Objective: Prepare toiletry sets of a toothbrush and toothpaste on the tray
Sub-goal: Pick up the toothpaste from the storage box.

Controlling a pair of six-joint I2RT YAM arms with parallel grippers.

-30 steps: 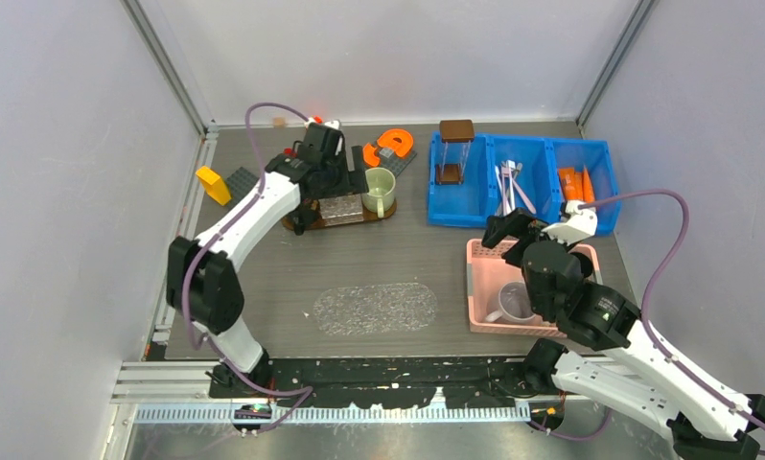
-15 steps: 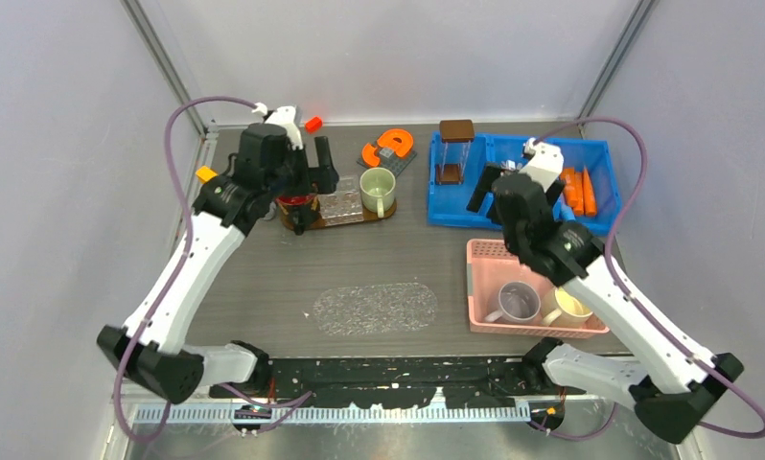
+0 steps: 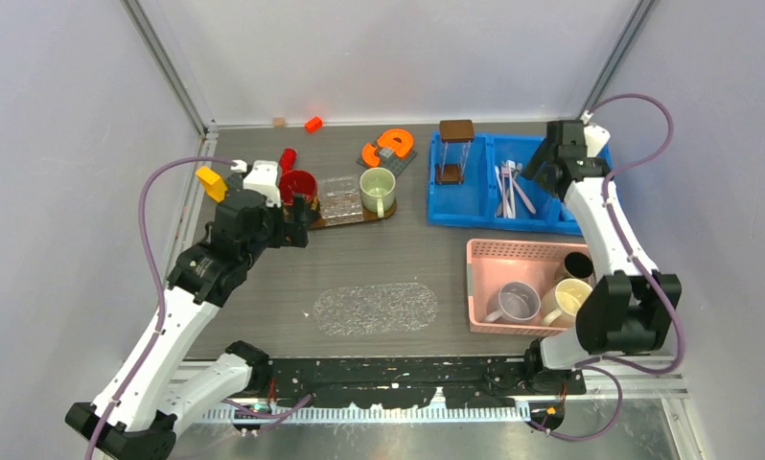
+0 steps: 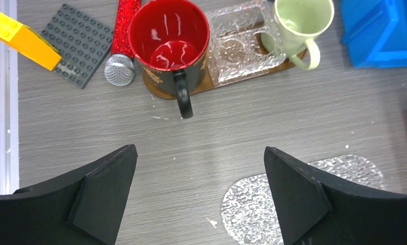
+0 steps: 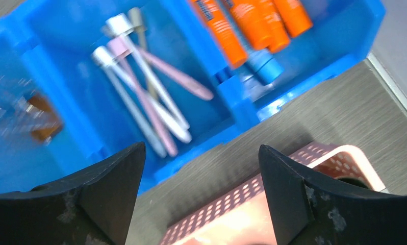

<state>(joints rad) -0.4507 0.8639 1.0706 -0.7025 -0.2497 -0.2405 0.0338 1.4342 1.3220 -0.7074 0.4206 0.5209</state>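
Several white and pale pink toothbrushes (image 5: pixel 148 99) lie in the middle compartment of the blue bin (image 3: pixel 484 216), also seen from above as toothbrushes (image 3: pixel 509 188). Orange toothpaste tubes (image 5: pixel 250 23) fill its right compartment; my right arm hides them in the top view. My right gripper (image 5: pixel 201 150) hangs open and empty over the bin's near wall, the right gripper (image 3: pixel 544 165) at the far right. The brown tray (image 4: pixel 204 88) carries a red mug (image 4: pixel 169 43), a glass dish (image 4: pixel 242 43) and a green mug (image 4: pixel 301 23). My left gripper (image 4: pixel 200 150) is open and empty, just near of it.
A pink basket (image 3: pixel 484 251) with mugs stands in front of the bin. A clear box with a brown lid (image 3: pixel 454 153) sits in the bin's left compartment. An orange C-block (image 3: pixel 391 144), an orange cube (image 3: pixel 312 124), a yellow brick (image 4: pixel 23 38), a grey plate (image 4: pixel 76 43) and a red microphone (image 4: pixel 121 35) surround the tray.
My left arm has drawn back from the tray toward the near left, uncovering the red mug. My right arm has swung from over the pink basket to the blue bin's right end.
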